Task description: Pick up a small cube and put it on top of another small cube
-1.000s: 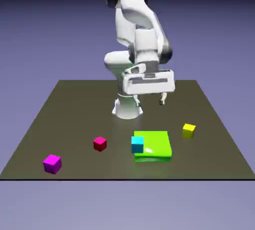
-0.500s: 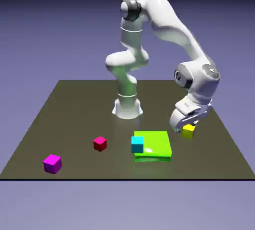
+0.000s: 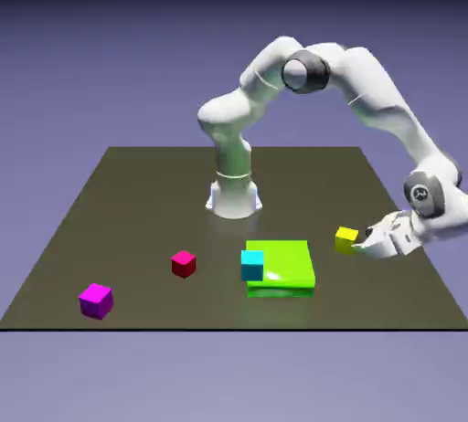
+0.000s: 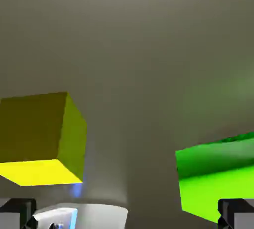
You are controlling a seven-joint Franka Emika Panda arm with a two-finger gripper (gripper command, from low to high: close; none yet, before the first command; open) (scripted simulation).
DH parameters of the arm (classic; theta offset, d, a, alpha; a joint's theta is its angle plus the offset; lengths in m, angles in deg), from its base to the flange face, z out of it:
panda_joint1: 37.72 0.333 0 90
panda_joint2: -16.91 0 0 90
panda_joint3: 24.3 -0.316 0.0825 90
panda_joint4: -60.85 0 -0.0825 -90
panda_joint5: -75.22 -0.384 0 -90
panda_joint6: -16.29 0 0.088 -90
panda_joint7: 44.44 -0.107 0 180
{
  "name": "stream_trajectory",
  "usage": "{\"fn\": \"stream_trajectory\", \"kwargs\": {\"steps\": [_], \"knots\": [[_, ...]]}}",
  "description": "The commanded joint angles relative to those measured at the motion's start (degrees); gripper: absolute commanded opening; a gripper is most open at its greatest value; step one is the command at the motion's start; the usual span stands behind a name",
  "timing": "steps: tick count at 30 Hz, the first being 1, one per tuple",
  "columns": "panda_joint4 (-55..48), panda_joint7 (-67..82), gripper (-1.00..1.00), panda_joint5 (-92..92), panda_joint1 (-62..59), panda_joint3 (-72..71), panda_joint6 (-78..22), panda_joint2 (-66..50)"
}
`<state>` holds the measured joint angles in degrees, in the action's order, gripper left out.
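Beside yellow cube (image 3: 345, 238): green block (image 3: 285, 267).

Yellow small cube (image 3: 346, 237), cyan cube (image 3: 252, 265) on lime-green flat block (image 3: 288, 265), red cube (image 3: 184, 263), magenta cube (image 3: 96, 300); surface (image 3: 137, 201) dark olive-grey; arm (image 3: 384, 105) white.
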<state>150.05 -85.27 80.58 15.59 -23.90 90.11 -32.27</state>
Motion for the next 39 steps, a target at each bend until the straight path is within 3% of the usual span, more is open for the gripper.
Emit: {"fn": "stream_trajectory", "kwargs": {"steps": [1,6,12,13,20,39], "knots": [[-1.8,0.0,0.0,0.1,1.3,0.0,-2.5,-2.0],[-7.9,0.2,0.0,0.6,5.8,0.0,-11.0,-9.0],[4.5,-0.5,0.0,0.7,5.3,0.1,-1.7,-6.0],[4.5,-0.5,-1.0,0.7,5.3,0.1,-1.7,-6.0],[-7.9,0.2,-1.0,0.7,5.7,0.0,-11.0,-9.0],[13.0,9.0,-1.0,34.9,-33.7,-23.5,-9.2,6.3]]}}
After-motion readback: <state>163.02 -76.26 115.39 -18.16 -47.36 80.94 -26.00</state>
